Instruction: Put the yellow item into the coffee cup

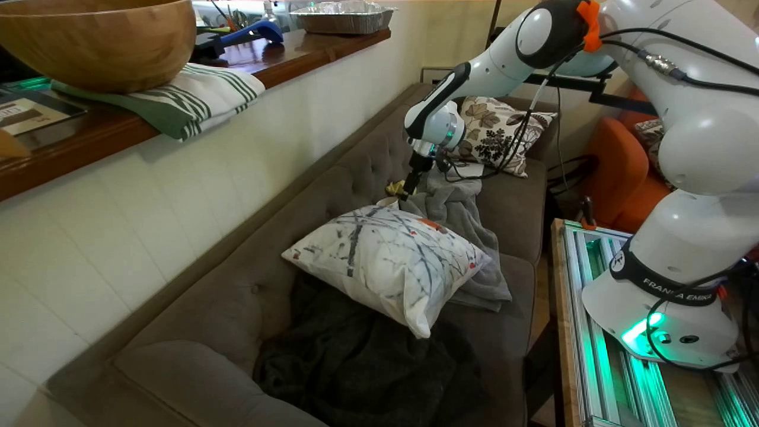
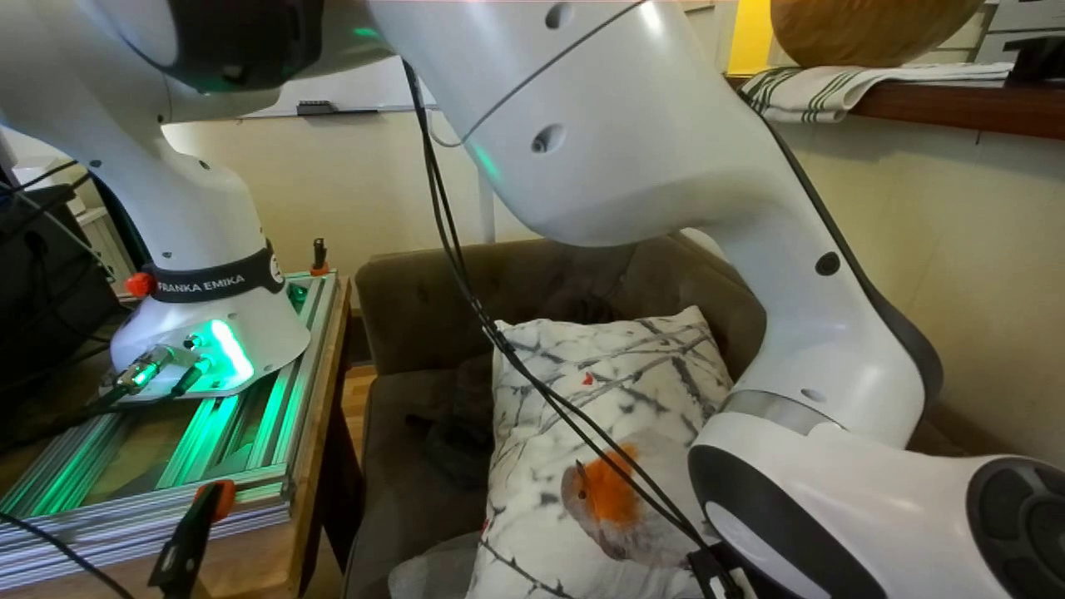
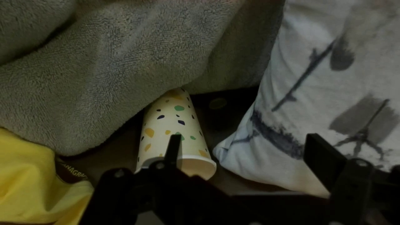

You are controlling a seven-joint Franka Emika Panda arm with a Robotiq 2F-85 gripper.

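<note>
The yellow item (image 3: pixel 28 181) is a crumpled bright yellow piece at the lower left of the wrist view, with a dark lettered patch beside it. It shows as a small lump (image 1: pixel 394 188) against the sofa back in an exterior view. The coffee cup (image 3: pixel 170 125) is pale with coloured specks. It lies on its side, its mouth toward the bottom of the wrist view and its base under the grey blanket. Its pale edge (image 1: pixel 388 203) shows behind the cushion. My gripper (image 3: pixel 243 143) is open and empty; its left finger overlaps the cup in view, contact unclear.
A white patterned cushion (image 1: pixel 379 255) lies right beside the cup; it also fills the right of the wrist view (image 3: pixel 297 118). A grey blanket (image 3: pixel 125 78) drapes over the cup's base. The sofa back (image 1: pixel 356 172) and wall ledge (image 1: pixel 332 50) run alongside. A leaf-print cushion (image 1: pixel 498 127) stands beyond.
</note>
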